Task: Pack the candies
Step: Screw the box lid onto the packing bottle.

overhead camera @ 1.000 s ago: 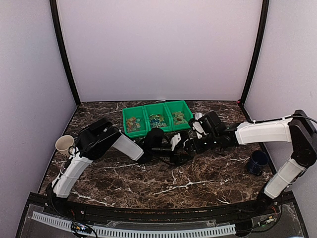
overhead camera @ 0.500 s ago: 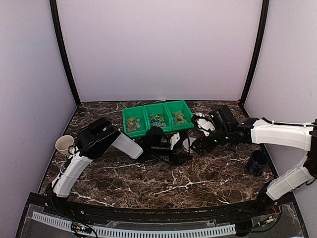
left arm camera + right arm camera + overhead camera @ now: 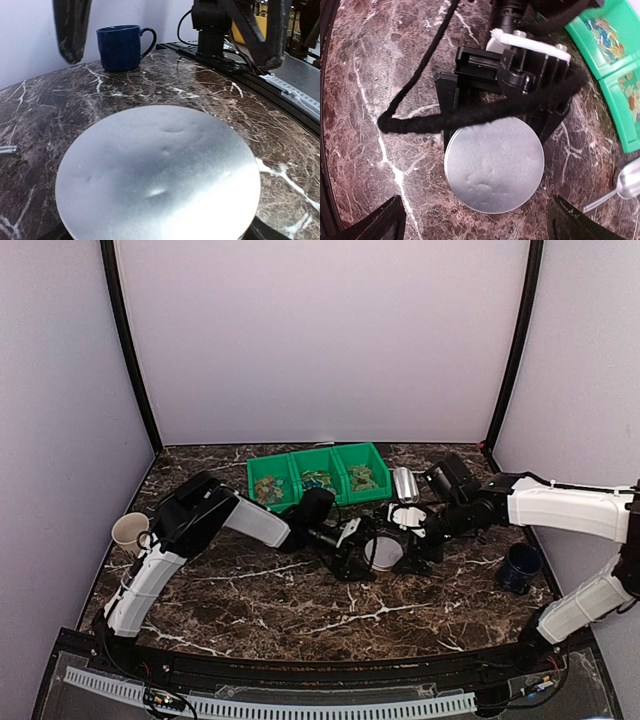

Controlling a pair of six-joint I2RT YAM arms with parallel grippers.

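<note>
The candies (image 3: 316,480) lie as small mixed-colour wrapped pieces in the three compartments of a green bin (image 3: 352,458) at the back, and also show in the right wrist view (image 3: 606,34). A round silver tin (image 3: 383,553) sits mid-table between the black fingers of my left gripper (image 3: 372,552), which grips it across its width. In the left wrist view the tin (image 3: 160,175) fills the lower middle of the frame and hides those fingers. My right gripper (image 3: 480,223) hovers just above the tin (image 3: 494,167), its fingertips (image 3: 382,222) spread wide and empty.
A metal scoop (image 3: 405,483) lies beside the bin's right end (image 3: 626,181). A dark blue mug (image 3: 520,567) stands at the right (image 3: 122,47) and a beige mug (image 3: 130,533) at the left edge. A black cable (image 3: 470,112) crosses the left gripper.
My left gripper has carried the tin a little nearer, its flat face now turned up. My right gripper has shifted over it.
</note>
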